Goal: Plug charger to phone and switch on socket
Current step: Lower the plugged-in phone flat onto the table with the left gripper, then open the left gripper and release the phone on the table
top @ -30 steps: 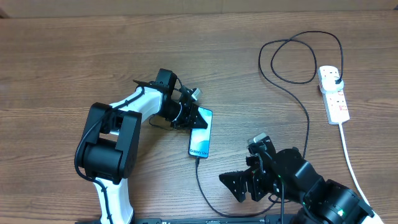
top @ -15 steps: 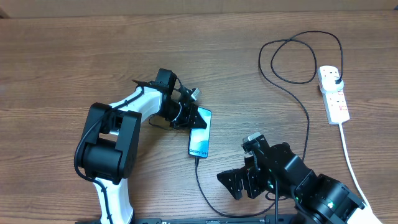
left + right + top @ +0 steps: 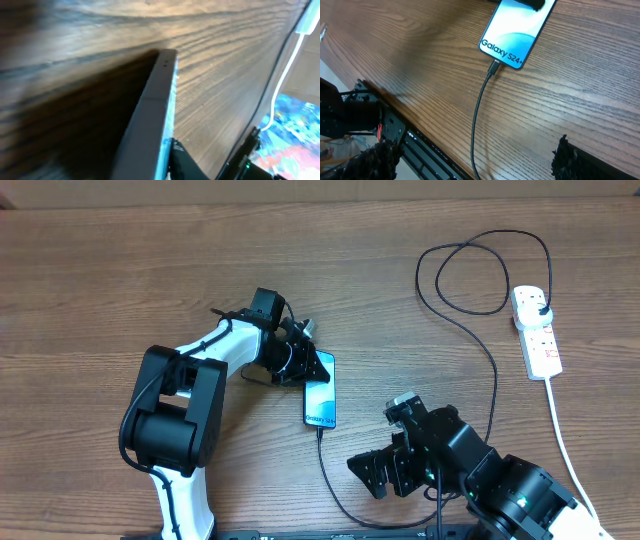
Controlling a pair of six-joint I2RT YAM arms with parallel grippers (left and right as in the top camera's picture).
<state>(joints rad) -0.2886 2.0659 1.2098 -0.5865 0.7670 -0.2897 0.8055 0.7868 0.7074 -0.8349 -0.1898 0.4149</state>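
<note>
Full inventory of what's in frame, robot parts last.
slim smartphone with teal-blue and white screen: 1, teal-white, mid-table, cable plugged into near end
narrow white power strip: 1, white, far right
thin black charger cable: 1, black, phone to strip, looped
thick white cord: 1, white, strip to near edge
brown wooden table: 1, brown, under everything
left gripper: 1, black, at phone's far end, grip unclear
right gripper: 1, black, open, right of cable

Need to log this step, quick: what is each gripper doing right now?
Left gripper: at the far end of the phone; whether it grips cannot be told.
Right gripper: open, holding nothing.
</note>
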